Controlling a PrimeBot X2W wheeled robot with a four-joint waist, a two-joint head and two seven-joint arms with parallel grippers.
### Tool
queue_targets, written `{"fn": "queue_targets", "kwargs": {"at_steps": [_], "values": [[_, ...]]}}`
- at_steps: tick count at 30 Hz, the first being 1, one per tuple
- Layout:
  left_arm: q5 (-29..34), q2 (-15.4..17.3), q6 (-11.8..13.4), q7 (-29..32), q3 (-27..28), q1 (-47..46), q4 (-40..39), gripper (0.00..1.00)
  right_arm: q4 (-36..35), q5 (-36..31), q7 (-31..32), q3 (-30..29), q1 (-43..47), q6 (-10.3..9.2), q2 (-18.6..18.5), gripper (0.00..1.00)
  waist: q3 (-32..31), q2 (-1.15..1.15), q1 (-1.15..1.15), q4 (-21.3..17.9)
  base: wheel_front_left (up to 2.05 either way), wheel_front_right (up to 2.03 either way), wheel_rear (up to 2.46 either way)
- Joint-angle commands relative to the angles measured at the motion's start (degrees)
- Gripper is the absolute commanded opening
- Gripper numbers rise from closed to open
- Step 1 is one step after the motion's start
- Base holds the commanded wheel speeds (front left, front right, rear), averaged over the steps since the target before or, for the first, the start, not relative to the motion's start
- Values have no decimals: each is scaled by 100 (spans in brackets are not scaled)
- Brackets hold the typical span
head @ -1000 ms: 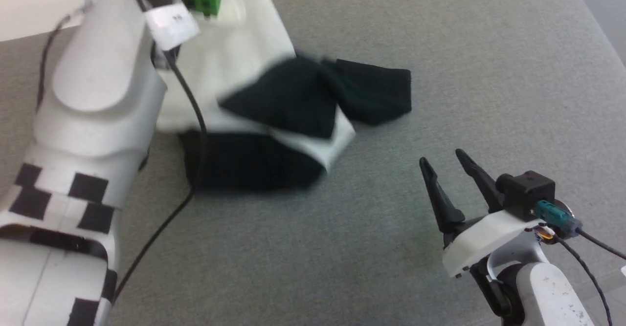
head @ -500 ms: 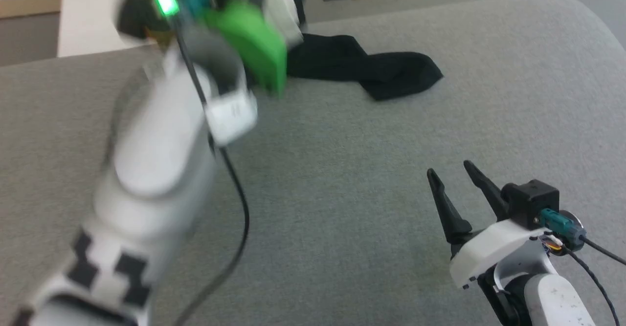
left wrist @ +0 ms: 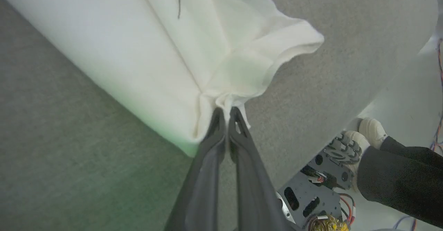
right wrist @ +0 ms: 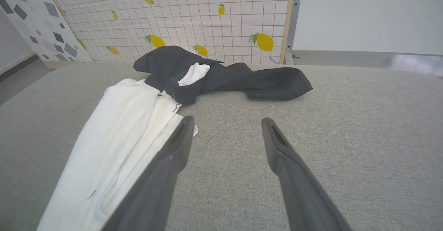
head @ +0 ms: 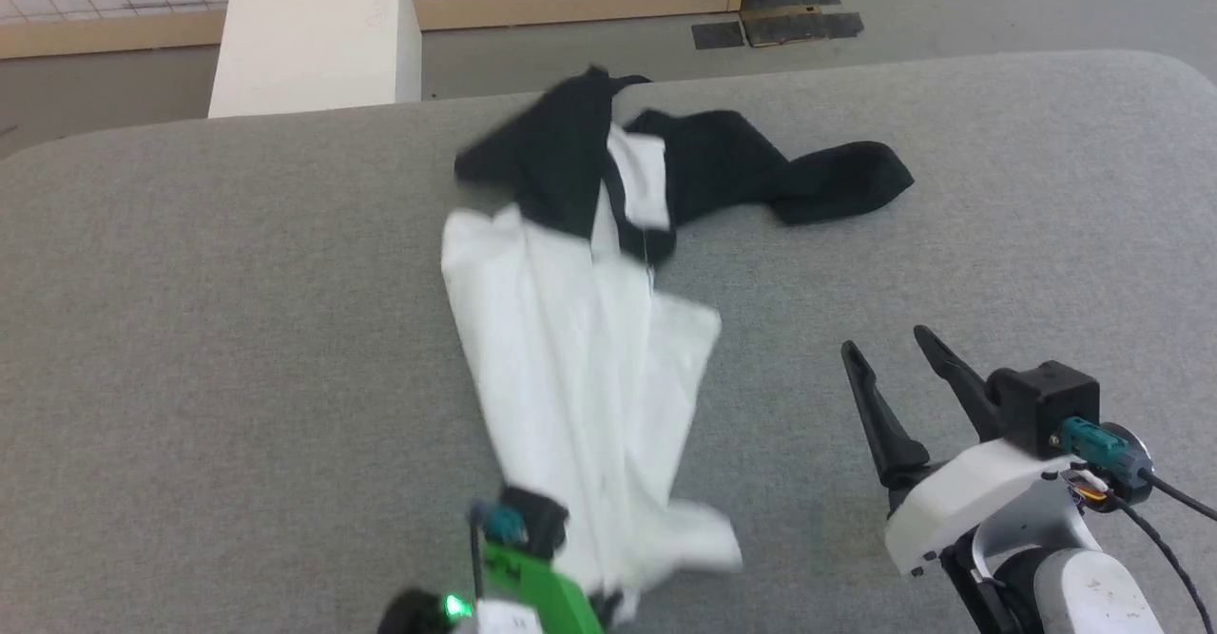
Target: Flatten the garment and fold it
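Your head cam sits high, looking forward and down across the grey counter (head: pixel 190 330) to its far edge. Left wrist cam is super close, staring along the left end effector (left wrist: pixel 225 112) at the garment (left wrist: pixel 138 51) by the near edge. Right wrist cam rides low, looking past the right end effector (right wrist: pixel 227 121) toward the far edge. All three catch that garment.

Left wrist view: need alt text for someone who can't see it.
The left gripper pinches a bunched edge of the white garment, which spreads away over a grey padded table. At lower right, beyond the table edge, stand a person's dark trouser leg and pale shoe.
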Motion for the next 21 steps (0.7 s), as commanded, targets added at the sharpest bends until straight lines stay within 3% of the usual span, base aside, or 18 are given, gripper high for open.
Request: {"fn": "queue_targets", "kwargs": {"at_steps": [1,3,4,5,6,11,16,19,21], "values": [[-114,57,-42,133,-76,154,41,0,-30,-39,29,17,53,-9,4,100,-11,39,0,6,0,0,0],[-138,71,-5,187,-117,248,112,0,-38,-35,46,27,49,-9,4,100,-19,39,0,6,0,0,0],[-75,64,20,89,-102,230,144,24,-40,-31,52,32,47,-9,-3,100,-21,39,0,5,0,0,0],[-39,22,71,-39,-51,213,169,81,-36,-27,54,33,49,-9,-10,100,-34,39,0,5,0,0,0],[-15,-39,100,-171,-8,187,185,100,-33,-26,61,34,55,-9,-19,100,-46,39,0,0,0,0,0],[-47,-323,98,-813,314,-54,-31,100,-42,-32,86,15,95,-9,-27,100,-100,39,0,-42,0,0,0],[222,-614,169,-2008,873,-563,-307,100,-78,-47,105,4,123,-9,-17,100,-127,39,0,-103,0,0,0],[656,-759,211,-2688,1099,-1344,207,100,-135,-39,104,56,63,-9,-8,100,-4,39,0,-235,0,0,0],[825,-797,199,-2770,1096,-1748,645,100,-139,-17,84,101,16,-9,-15,100,92,39,0,-332,0,0,0]]}}
